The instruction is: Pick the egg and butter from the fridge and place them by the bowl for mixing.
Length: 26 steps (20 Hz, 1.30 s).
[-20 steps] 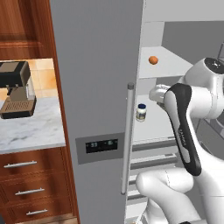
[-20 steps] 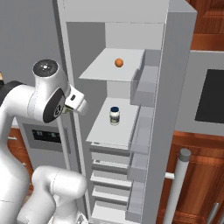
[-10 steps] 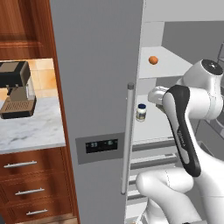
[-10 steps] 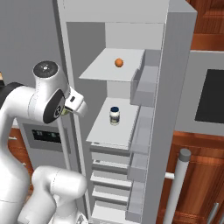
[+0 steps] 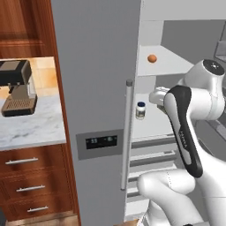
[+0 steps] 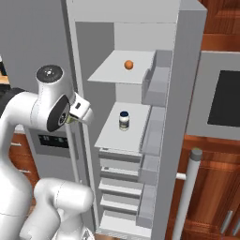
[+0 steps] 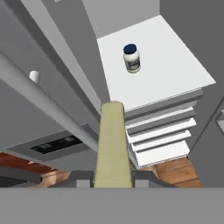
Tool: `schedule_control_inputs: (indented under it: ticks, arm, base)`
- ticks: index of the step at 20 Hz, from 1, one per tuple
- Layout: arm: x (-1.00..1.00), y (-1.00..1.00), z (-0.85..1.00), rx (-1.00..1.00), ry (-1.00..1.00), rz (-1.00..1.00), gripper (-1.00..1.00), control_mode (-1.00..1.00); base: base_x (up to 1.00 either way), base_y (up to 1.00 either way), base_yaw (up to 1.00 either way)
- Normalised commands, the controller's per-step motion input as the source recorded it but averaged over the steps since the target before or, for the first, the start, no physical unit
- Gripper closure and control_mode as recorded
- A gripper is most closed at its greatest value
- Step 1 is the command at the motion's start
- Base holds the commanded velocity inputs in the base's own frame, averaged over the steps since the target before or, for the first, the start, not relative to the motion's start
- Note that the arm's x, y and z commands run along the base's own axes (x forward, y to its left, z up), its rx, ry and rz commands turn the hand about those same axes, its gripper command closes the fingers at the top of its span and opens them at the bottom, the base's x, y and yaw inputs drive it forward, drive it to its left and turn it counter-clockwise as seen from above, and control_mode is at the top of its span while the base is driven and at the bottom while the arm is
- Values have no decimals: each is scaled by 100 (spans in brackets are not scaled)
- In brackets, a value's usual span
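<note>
The tall grey fridge (image 6: 185, 117) stands with one door swung open, its white shelves exposed; the closed door beside it carries a long vertical bar handle (image 5: 127, 132) and a small black display panel (image 5: 100, 142).

The small smooth orange-brown egg (image 6: 129, 64) rests alone on the upper white shelf (image 6: 115, 75), towards its back, touching nothing else. It reads as a plain matt oval, unmarked, much smaller than the shelf it sits on.

On the shelf below stands a small white jar with a dark blue lid (image 6: 123, 120), upright and well apart from the egg.

The two-finger gripper (image 7: 113, 173) is closed on a pale yellowish rectangular stick (image 7: 112, 144), which projects forward between the finger tips. The arm holds it in front of the open compartment, level with the jar's shelf, outside the fridge.

The hand view shows the gripped stick, with the jar ahead of it and the stacked white drawers (image 7: 162, 138) under that shelf.

The left base view alone shows a brown and black coffee machine (image 5: 17, 88) on a marble counter (image 5: 31, 128) over wooden drawers (image 5: 33, 185).

The right base view alone shows the open door's inner bins (image 6: 154, 84) and a dark oven window (image 6: 225, 98) set in wooden cabinetry.
</note>
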Motion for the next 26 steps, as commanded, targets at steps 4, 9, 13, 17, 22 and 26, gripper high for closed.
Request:
schedule_control_inputs:
  ticks: [4,9,13,17,22,26]
  arm:
    - [0,0,0,0,0,0,100,100]
    - [0,0,0,0,0,0,100,100]
    - [0,0,0,0,0,0,100,100]
    - [0,0,0,0,0,0,100,100]
    - [0,0,0,0,0,0,100,100]
    - [0,0,0,0,0,0,100,100]
  base:
    - [-53,2,2]
    - [-35,1,38]
    - [-8,0,97]
    - [0,0,100]
    - [1,0,98]
    - [11,0,89]
